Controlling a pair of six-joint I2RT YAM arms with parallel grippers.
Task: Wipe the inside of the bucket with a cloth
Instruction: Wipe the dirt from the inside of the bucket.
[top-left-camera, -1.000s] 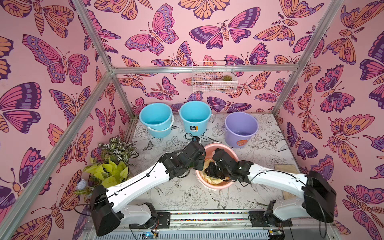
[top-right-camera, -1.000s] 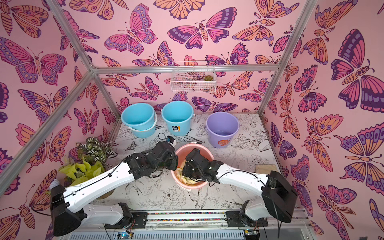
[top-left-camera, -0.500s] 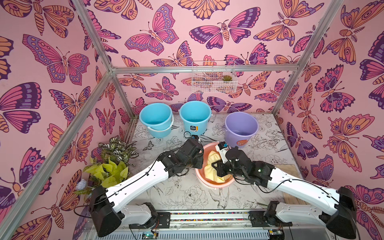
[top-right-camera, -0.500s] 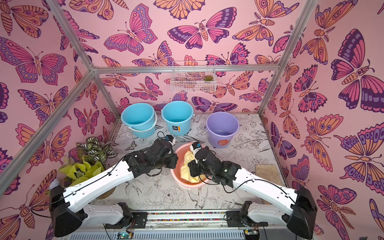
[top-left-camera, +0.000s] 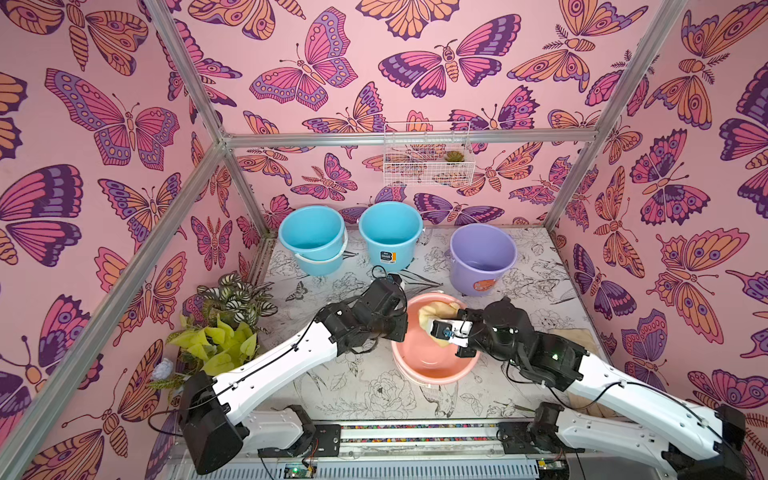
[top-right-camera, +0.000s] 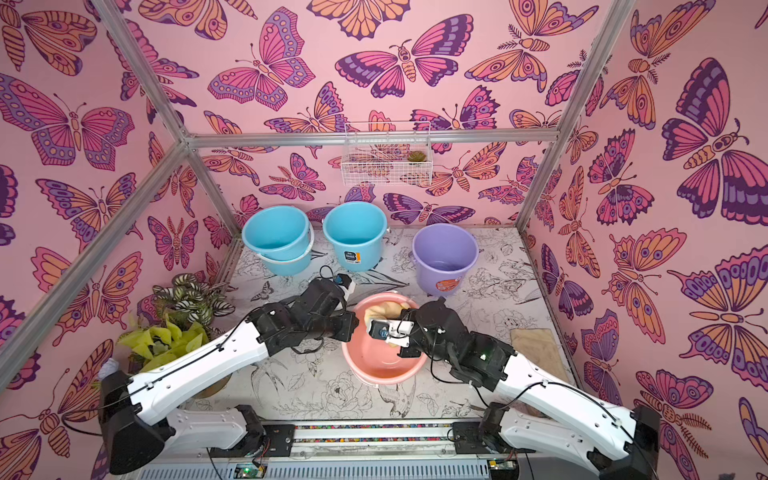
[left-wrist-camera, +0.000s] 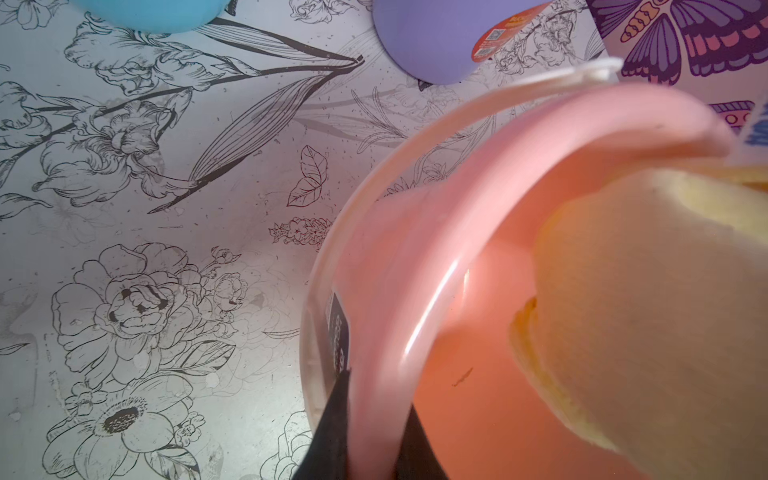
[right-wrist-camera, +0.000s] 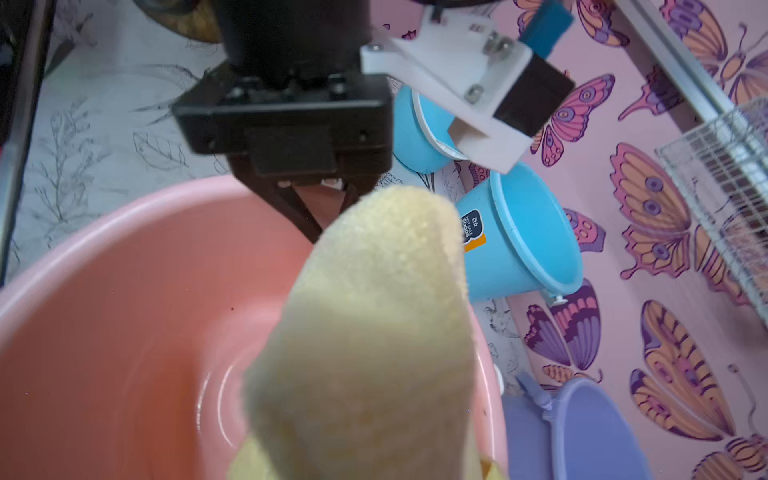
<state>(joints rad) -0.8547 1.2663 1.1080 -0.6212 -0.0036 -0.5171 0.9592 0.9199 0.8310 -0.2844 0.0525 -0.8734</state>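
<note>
The lavender bucket stands upright at the back right with an orange sticker on its side, and no gripper touches it. A salmon-pink bucket sits mid-table. My left gripper is shut on its left rim, one finger inside and one outside. My right gripper is shut on the pale-yellow cloth, held up at the pink bucket's far inner side. The cloth hides the right fingertips. In the left wrist view the cloth hangs over the pink interior.
Two sky-blue buckets stand at the back left. Potted plants fill the left edge. A flat tan mat lies at the right behind my right arm. A white wire basket hangs on the back wall.
My right gripper has risen from the pink bucket's bottom and drawn back to the right, lifting the cloth toward the far rim. The left gripper has stayed on the rim.
</note>
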